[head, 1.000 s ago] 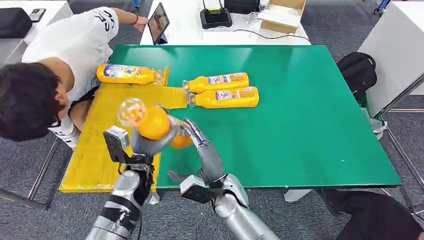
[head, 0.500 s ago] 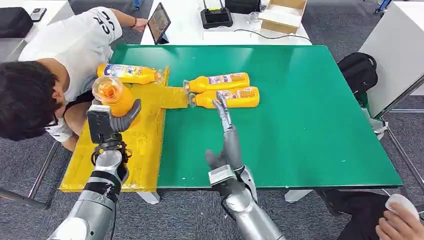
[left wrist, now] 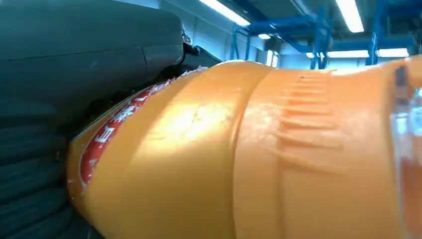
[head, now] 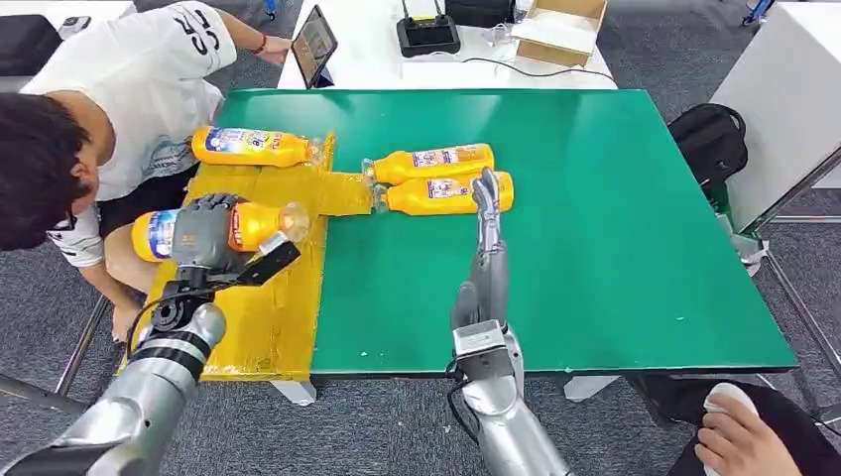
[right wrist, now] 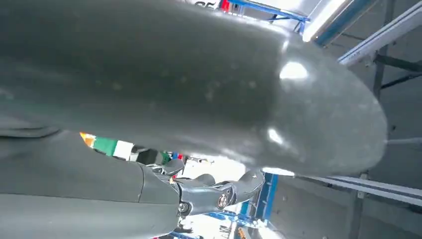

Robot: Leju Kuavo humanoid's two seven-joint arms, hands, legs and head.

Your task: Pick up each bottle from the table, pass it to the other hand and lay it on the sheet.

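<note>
Item: my left hand (head: 205,230), fingers wrapped round an orange plastic juice bottle with a printed label (head: 253,224). The bottle lies on its side in my grip, clear cap end toward the green counter (head: 615,218), over the yellow sheet (head: 273,307) that covers the counter's left part. In the left wrist view the orange bottle body (left wrist: 259,154) sits tight against my dark fingers (left wrist: 35,199).

Item: my right hand (head: 486,233), holding nothing, fingers stretched out straight over the green surface, tips at the nearer of two bottles.

Item: two more orange bottles side by side on the green, the farther bottle (head: 431,162) and the nearer bottle (head: 446,193), caps toward the sheet's edge.

Item: a fourth orange bottle (head: 253,147), lying on the sheet's far end.

Item: a person in a white T-shirt (head: 149,89), bent close beside the sheet at my left, just beside my loaded hand.

Item: a white desk (head: 377,50) past the counter, bearing a tablet (head: 313,44), a black device (head: 427,34) and a cardboard box (head: 560,30).

Item: a black backpack (head: 709,139) on the floor to the right; another person's hand (head: 729,436) at the lower right.
</note>
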